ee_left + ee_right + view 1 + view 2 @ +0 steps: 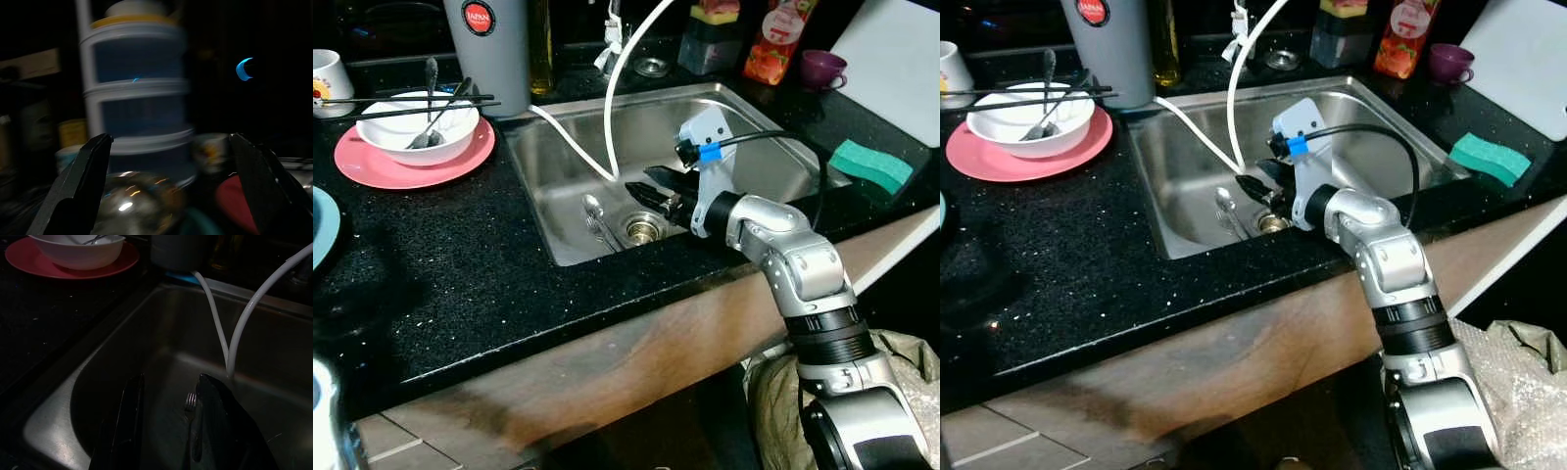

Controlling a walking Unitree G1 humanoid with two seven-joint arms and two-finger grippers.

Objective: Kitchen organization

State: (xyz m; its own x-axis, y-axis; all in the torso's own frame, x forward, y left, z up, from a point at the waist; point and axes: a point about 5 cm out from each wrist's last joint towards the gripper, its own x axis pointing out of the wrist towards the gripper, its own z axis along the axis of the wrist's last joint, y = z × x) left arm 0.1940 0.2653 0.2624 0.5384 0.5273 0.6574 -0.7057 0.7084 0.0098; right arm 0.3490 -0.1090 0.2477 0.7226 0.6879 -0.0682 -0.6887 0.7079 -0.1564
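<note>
The right gripper (644, 189) hung above the steel sink (773, 157) at the centre of the head views, its two black fingers parted by a moderate gap and closed on nothing, pointed toward the sink's left end. Below the fingertips, on the sink floor beside the drain (643, 228), lay a spoon (593, 208) and what looked like a fork (190, 402) alongside it; in the right wrist view the fork's tines showed between the fingers, so the gripper seemed lined up to pick cutlery off the bottom. A white hose (628, 59) looped down from the top of the frame into the basin just behind the gripper, close enough to be snagged on a lift. At the upper left, on the black counter (460, 264), a white bowl (416, 127) sat on a pink plate (372, 168), with utensils in it and chopsticks (411, 101) across its rim; this was probably where dirty tableware had been gathered. A green sponge (871, 164) rested on the counter at the right edge of the sink. The left gripper (171, 181) stood wide open and empty in its dim wrist view, facing a stack of blurred white containers (139, 93).
</note>
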